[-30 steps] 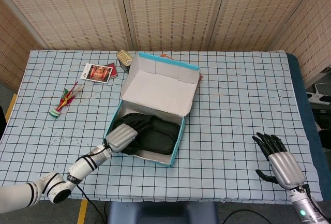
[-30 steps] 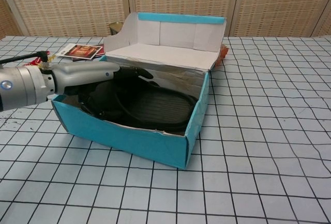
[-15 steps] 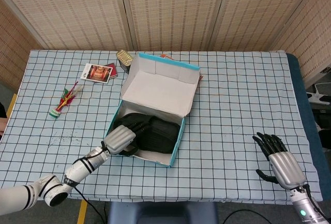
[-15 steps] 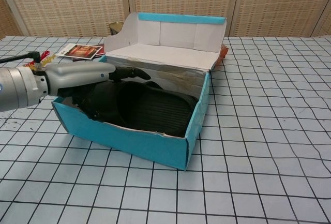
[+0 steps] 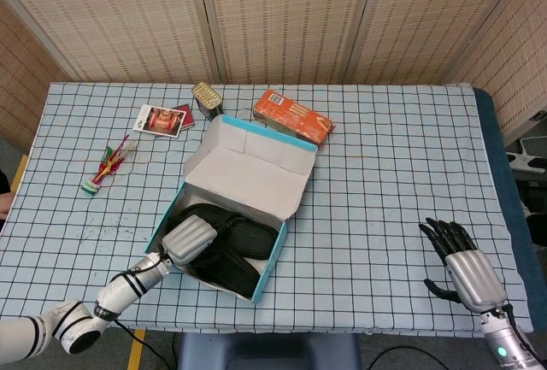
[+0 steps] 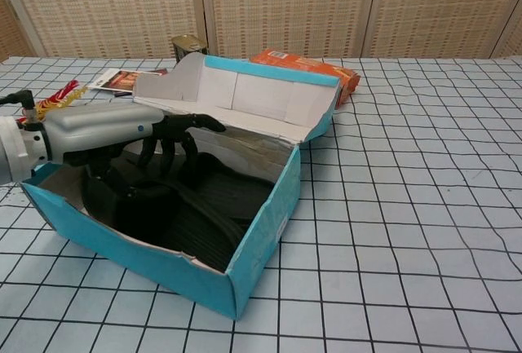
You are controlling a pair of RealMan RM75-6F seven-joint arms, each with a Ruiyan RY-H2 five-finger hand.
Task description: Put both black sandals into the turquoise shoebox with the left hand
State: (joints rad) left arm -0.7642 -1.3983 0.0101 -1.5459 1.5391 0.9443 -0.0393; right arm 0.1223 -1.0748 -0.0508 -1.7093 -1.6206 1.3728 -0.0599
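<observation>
Behind shoebox (image 5: 272, 255): orange carton (image 5: 293, 115), tin (image 5: 205, 98). Left robot hand (image 6: 106, 129) grips sandals (image 6: 196, 214) inside; right robot hand (image 5: 466, 273) spread, idle.

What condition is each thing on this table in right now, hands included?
turquoise shoebox: lid open, skewed on the table.
black sandals: lying inside the shoebox.
left hand: inside the shoebox, over the sandals; a grip cannot be confirmed.
right hand: open, fingers spread, holding nothing.
orange carton: lying flat behind the shoebox.
tin can: upright.
cards: lying flat.
</observation>
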